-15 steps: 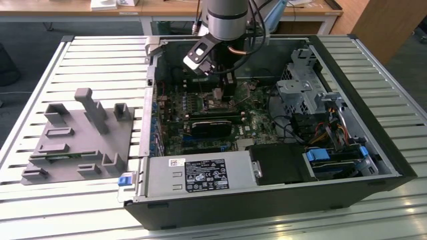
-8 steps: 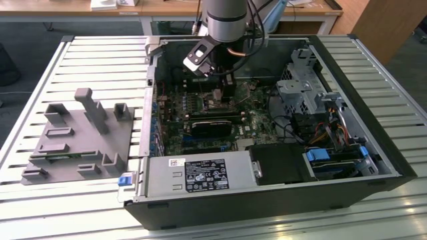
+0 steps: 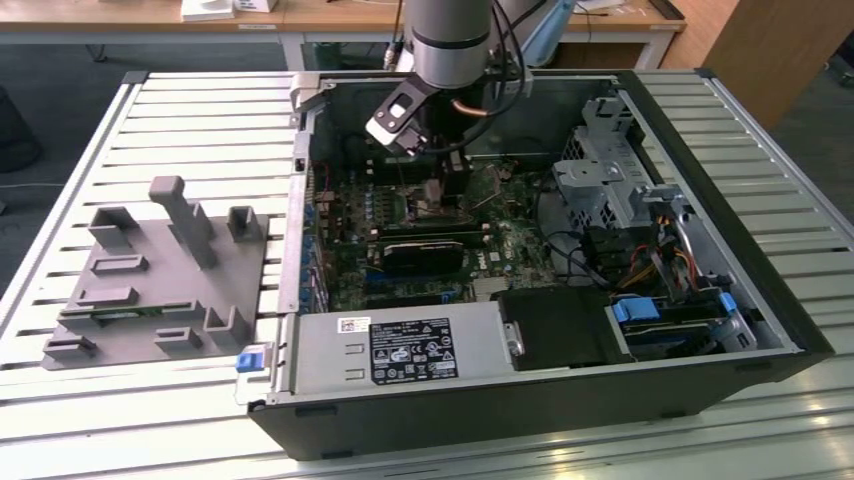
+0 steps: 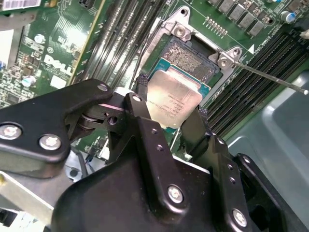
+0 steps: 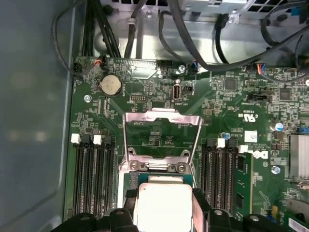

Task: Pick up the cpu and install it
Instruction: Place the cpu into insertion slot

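Observation:
The cpu (image 4: 175, 99), a small flat square chip with a silvery top, sits between my gripper's (image 4: 169, 112) black fingers (image 4: 140, 99), which are shut on its two sides. It hangs just above the open socket (image 4: 189, 57) on the green motherboard, covering part of it, with some of the socket's contact field still showing. In the first wrist view the cpu (image 5: 162, 205) lies between the fingers (image 5: 126, 203), just short of the raised metal load plate (image 5: 162, 126). In the exterior view my gripper (image 3: 445, 165) reaches down into the computer case (image 3: 561, 400).
Memory slots (image 5: 91, 179) flank the socket on both sides. A thin metal lever (image 4: 270, 77) sticks out beside the socket. Black cables (image 5: 203, 43) run along the case wall. A grey plastic tray with upright posts (image 3: 154, 280) lies on the slatted table at the exterior view's left.

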{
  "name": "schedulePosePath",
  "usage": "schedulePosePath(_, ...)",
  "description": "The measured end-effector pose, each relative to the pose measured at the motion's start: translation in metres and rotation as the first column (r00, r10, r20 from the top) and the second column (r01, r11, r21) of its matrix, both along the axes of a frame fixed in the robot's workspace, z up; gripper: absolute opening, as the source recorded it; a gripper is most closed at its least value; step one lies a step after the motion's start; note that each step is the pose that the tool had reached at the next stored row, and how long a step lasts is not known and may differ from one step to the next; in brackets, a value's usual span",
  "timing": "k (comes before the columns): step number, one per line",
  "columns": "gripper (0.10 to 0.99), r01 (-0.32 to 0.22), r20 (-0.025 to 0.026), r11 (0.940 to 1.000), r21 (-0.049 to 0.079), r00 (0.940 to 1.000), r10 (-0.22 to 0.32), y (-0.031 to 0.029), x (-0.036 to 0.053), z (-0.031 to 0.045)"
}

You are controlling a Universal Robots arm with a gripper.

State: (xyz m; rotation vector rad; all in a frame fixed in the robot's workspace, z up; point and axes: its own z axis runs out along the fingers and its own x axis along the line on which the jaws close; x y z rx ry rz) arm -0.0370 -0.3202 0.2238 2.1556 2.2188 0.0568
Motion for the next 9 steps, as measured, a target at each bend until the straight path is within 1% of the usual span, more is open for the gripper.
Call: schedulePosePath(9,0.533,0.000,0.0000,1.0000,0.001,1.0000,0.000,0.0024,-0.0059,-0.0075)
